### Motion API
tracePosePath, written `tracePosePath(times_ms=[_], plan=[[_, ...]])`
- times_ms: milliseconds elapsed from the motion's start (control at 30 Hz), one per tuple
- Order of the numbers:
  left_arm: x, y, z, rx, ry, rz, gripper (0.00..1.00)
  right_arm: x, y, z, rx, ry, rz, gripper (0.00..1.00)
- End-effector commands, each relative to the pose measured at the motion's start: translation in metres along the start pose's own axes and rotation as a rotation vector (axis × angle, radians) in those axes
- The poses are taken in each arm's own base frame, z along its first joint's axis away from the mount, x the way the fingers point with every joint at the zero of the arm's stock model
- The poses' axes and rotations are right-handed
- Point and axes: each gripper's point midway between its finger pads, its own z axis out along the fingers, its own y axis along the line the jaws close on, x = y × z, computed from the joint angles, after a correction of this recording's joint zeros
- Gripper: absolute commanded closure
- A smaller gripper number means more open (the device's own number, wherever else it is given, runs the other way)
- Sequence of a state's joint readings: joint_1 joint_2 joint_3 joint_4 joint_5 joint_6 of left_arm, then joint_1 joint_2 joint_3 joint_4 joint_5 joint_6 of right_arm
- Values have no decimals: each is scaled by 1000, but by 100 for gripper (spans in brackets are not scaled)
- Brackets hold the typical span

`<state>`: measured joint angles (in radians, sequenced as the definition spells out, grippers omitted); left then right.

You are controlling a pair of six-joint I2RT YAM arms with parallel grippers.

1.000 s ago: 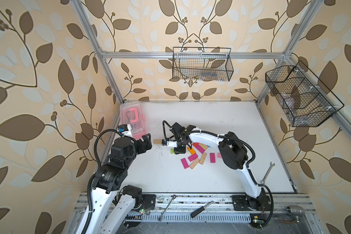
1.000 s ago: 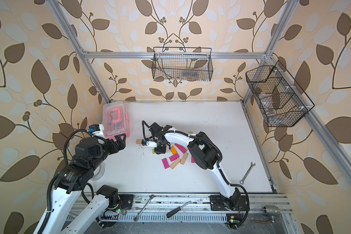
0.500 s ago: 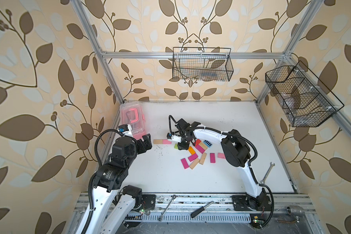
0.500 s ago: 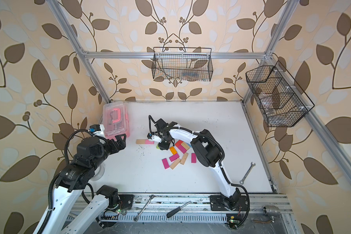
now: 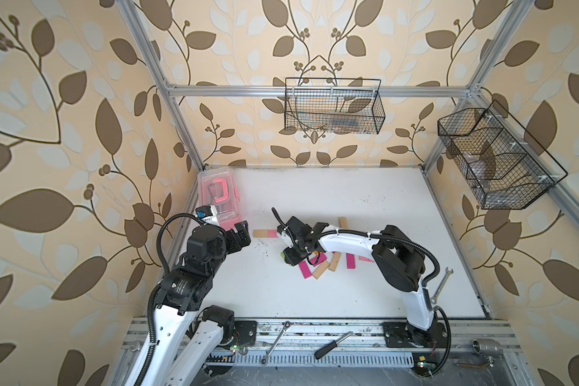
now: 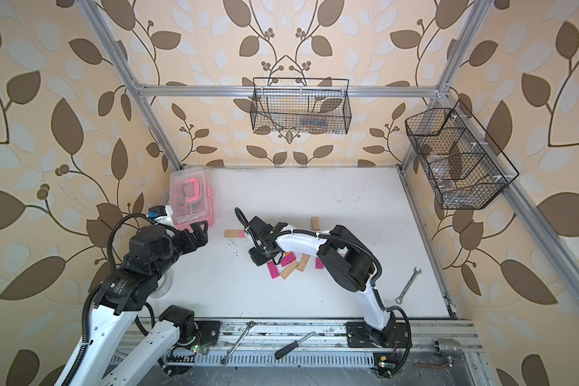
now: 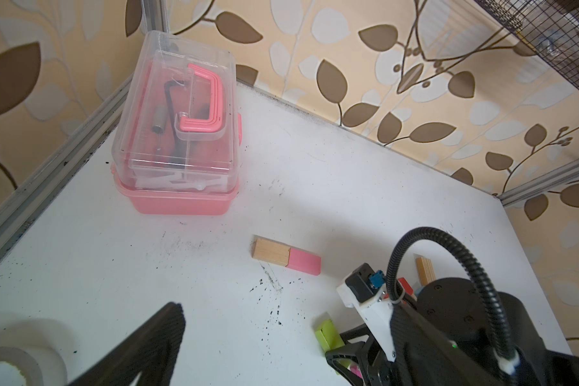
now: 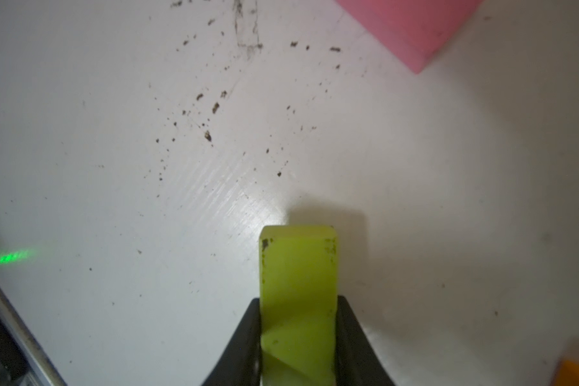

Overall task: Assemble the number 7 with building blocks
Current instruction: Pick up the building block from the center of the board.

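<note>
- Between the R gripper (image 5: 290, 260) fingers: lime green block (image 8: 297, 294), pinched tight, end poking out past the tips, low by the table (image 5: 365, 200).
- Just ahead of that hand: wood block (image 7: 270, 255) + pink block (image 7: 304, 263), end to end, touching.
- Behind its wrist: loose pile incl. a magenta block (image 5: 305, 270).
- L gripper (image 5: 243, 234): wide open, empty, right beside the pink box (image 7: 181, 204), pair sits btw both hands.

Four wood blocks (image 5: 319, 272), one lime block (image 8: 296, 300), two baskets (image 5: 331, 110), two wrenches (image 5: 441, 284) and one box (image 5: 218, 200) are showing.
</note>
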<state>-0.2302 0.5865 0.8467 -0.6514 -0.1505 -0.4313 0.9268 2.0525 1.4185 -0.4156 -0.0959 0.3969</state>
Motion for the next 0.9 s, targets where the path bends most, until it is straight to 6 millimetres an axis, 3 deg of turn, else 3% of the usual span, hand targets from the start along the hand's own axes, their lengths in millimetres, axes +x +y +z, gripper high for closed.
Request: tracePosePath(times_ms=[0,100,167,333,633,867], plan=[[-9,-3,-4,20,-50,-26,1,-41,2,-19,-11,-208,200,68],[-9,-5,-5,32,-52,-27,1,-52,11,-19,-7,-237,243,66],[-10,-6,-6,38,-54,-28,1,-56,6,-17,29,-250,298,67],[-9,-7,-6,47,-58,-34,1,-56,11,-14,30,-269,378,71],[-9,-10,-8,70,-60,-39,1,-42,18,8,33,-239,485,66],[-10,-11,-11,80,-72,-44,1,-45,18,18,48,-247,529,63]])
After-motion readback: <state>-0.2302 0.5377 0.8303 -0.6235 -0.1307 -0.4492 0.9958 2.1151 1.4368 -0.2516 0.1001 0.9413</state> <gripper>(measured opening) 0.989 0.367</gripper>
